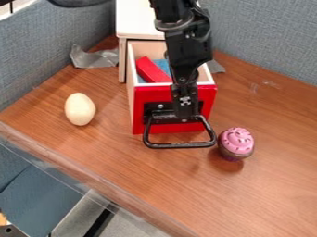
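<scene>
Note the tool (185, 115) low in front of the open drawer (143, 121), right at its black handle (180, 146) — open wide, but cannot tell whether touching the handle. Pulled out from beneath the white top of a cabinet (137, 23): pale wooden sides, white rim, glossy red front. Inside, see a straight-edged red block (150, 71) leaning beside a blue piece (162, 64). Find a smooth, cream-coloured egg (80, 109) near the table's (248, 199) slanting front edge, with a stretch of wood grain between egg and drawer. Just beside the handle's right end, spot a cupcake (237, 141), round and pink-topped with dark flecks — less side room there. Behind, meet woven blue-grey panels (55, 41) and crinkled silvery tape (95, 58).
</scene>
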You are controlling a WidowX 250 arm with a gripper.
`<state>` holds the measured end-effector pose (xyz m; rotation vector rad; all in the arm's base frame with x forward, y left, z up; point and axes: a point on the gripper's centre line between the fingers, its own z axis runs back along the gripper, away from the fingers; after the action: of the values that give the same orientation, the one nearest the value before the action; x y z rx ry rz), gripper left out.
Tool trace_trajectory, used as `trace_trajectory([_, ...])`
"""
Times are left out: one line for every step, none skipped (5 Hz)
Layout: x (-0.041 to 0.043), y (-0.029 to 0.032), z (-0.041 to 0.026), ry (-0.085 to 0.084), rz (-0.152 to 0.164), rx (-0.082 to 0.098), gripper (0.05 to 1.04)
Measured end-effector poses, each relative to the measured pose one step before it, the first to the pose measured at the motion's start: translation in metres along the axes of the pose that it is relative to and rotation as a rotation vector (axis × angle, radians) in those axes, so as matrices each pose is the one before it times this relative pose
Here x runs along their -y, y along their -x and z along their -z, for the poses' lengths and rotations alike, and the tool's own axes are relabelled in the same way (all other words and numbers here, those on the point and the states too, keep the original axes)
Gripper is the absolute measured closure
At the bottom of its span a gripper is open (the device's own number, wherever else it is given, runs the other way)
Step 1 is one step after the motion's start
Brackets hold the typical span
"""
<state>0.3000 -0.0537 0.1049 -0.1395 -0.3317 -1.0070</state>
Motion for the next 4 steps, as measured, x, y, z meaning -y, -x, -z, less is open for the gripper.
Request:
trace_trajectory([0.00335, 0.00421, 0.00798, 0.0334, -0.0159, -0.019, 0.082])
trace_trajectory([-0.00905, -0.01061, -0.01515, 0.0162, -0.0427, 0.0337, 0.082])
trace_trajectory([-0.00769, -0.00324, -0.0175, 0.0279, -0.0675, 0.0497, 0.083])
trace_trajectory([-0.00649, 0.00151, -0.019, -0.0459, -0.1265, 0.0391, 0.082])
